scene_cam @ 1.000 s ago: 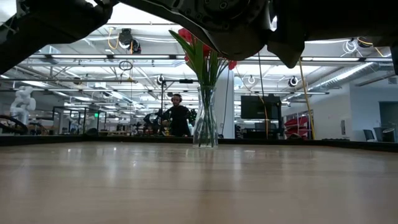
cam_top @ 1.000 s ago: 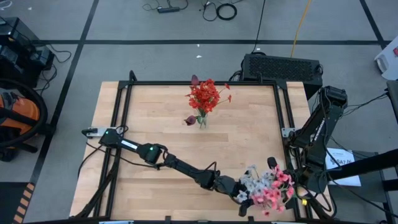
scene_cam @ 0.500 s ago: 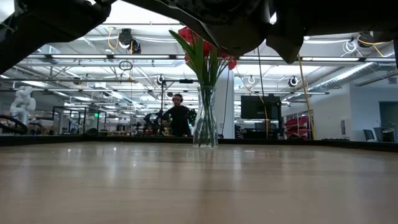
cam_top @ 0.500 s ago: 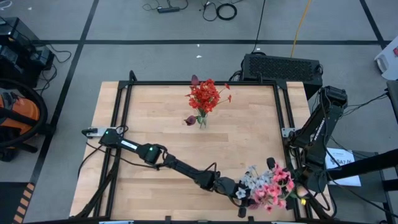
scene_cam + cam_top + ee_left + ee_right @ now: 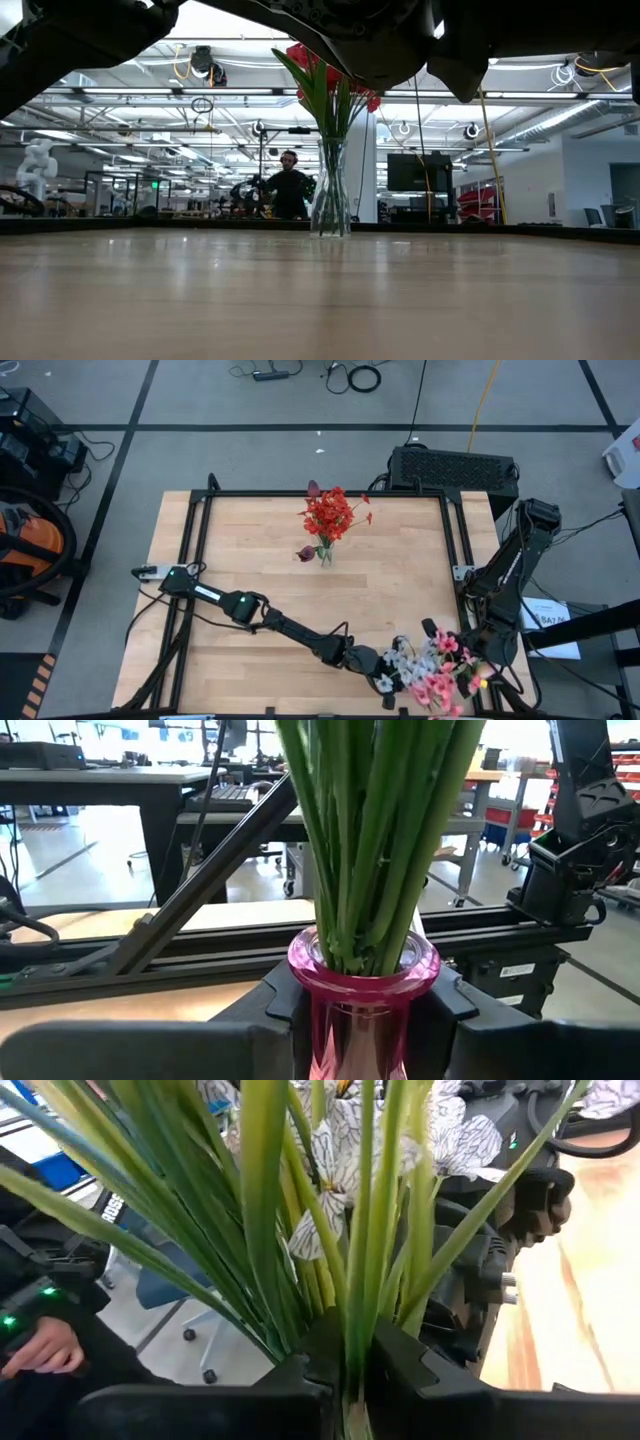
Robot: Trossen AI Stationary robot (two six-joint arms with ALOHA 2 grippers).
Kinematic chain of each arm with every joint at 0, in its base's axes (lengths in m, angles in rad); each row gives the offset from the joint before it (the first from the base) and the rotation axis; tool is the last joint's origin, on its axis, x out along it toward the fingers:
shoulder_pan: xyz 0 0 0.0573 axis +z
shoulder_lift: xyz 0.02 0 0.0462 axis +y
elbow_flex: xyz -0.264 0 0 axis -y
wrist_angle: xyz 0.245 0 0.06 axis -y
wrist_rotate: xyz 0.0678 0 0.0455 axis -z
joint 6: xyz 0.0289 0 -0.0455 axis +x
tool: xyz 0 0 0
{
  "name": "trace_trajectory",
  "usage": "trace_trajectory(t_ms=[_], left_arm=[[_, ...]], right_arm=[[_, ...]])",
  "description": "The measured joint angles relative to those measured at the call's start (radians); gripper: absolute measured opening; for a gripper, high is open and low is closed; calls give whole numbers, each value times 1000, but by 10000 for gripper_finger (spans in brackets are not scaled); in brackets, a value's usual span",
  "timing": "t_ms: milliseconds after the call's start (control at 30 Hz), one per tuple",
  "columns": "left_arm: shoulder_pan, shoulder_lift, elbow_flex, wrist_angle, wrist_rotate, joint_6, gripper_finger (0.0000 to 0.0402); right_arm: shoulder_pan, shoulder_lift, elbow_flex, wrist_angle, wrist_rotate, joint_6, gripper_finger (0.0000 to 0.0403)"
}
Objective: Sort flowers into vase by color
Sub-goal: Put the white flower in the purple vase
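- My left gripper (image 5: 365, 1010) is at the near right corner of the table (image 5: 400, 575); its fingers are clamped on the neck of the pink vase (image 5: 364, 985), I think to keep it steady.
- My right gripper (image 5: 345, 1370) is just beside it, fingers pressed together on green stems (image 5: 365, 1230) of the pink and white flowers (image 5: 435, 670), probably to pull one colour out.
- The clear vase (image 5: 325, 555) with red flowers (image 5: 330, 512) stands far from them, at the middle of the far side.
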Motion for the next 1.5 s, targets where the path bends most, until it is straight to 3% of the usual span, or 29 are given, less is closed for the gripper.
trace_trajectory(t_ms=[200,400,733,1167,1500], left_arm=[[-1,-11,0,-26,0,-2,111],[0,-69,-1,-215,9,0,109],[4,-83,-2,-229,19,2,109],[20,-114,-2,-270,14,-3,109],[19,-114,-2,-222,15,-3,109]], right_arm=[[-11,-6,0,-7,-10,0,35],[-11,-41,0,-57,-8,-2,87],[-11,-101,0,-138,-5,-27,153],[-11,-224,0,-272,-107,74,161],[-11,-257,0,-212,-113,58,160]])
